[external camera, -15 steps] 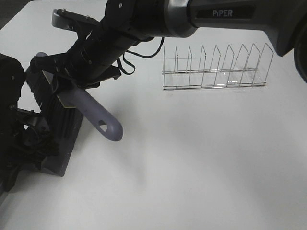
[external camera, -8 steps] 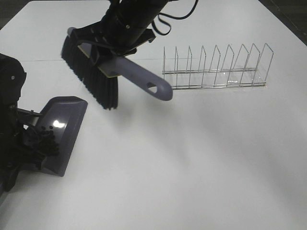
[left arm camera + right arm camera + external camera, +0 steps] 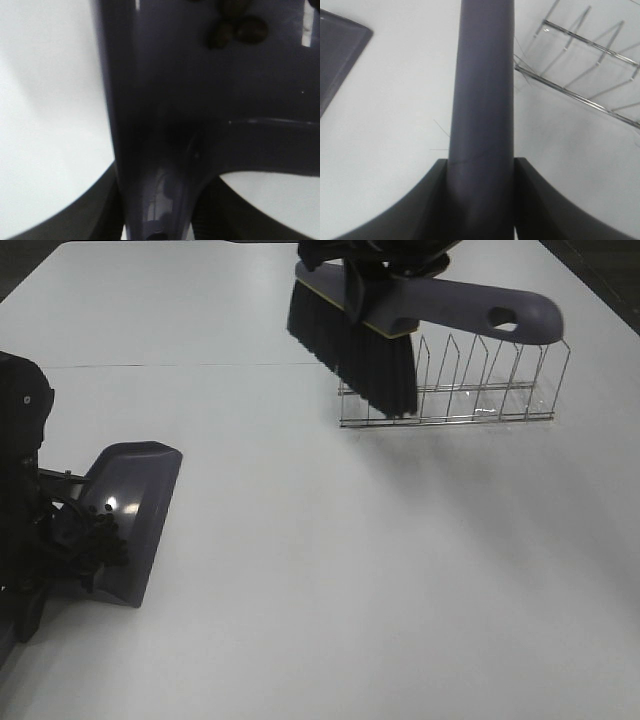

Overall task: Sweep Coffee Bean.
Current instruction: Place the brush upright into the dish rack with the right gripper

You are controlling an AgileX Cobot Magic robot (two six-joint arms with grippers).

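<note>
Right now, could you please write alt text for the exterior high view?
A black-bristled brush with a purple handle hangs over the wire rack at the top; a purple dustpan sits on the white table at the left edge.

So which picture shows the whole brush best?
The exterior high view: the brush shows whole there, black bristles and purple handle. The right wrist view shows only its handle, clamped between the fingers. The left wrist view shows only the dustpan, no brush.
</note>
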